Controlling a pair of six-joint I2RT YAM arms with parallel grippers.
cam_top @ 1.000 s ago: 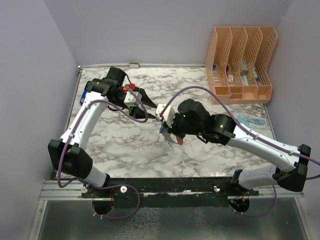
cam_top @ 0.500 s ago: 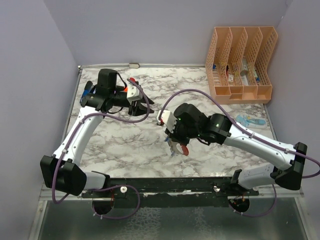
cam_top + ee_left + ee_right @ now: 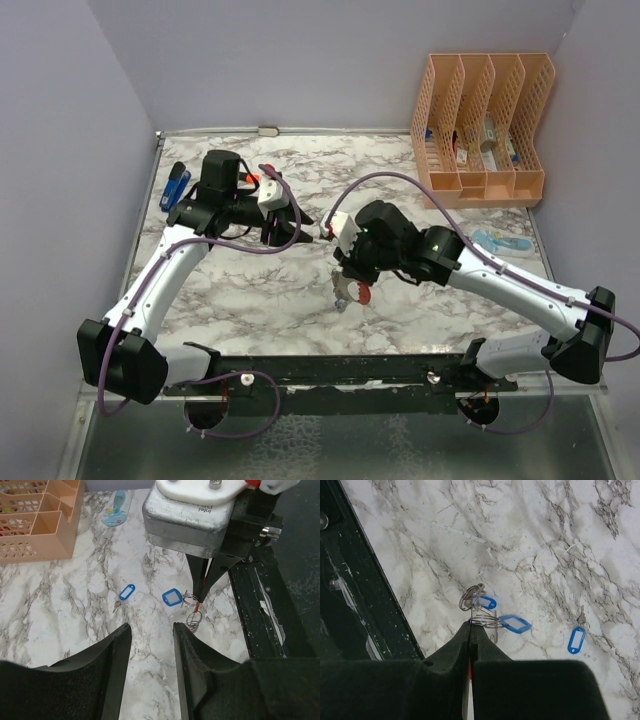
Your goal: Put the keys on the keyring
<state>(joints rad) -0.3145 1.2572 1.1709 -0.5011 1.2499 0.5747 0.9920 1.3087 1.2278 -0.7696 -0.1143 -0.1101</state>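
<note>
Pinching the keyring (image 3: 481, 618), your right fingers (image 3: 445, 655) are closed; left fingers (image 3: 100, 675) gape partway; wrist camera (image 3: 190, 515) reads "intel".

A white tabletop veined in grey marble pattern (image 3: 250, 300) forms the floor of a small booth. Plain lavender walls close it in: a back wall (image 3: 300, 60), a left wall (image 3: 60, 180) and a right wall (image 3: 605, 140). A peach slotted file organizer (image 3: 482, 130) with four compartments stands in the far right corner. A black rail (image 3: 340, 368) runs along the table's near edge. The light is soft and even, the shadows faint.
</note>
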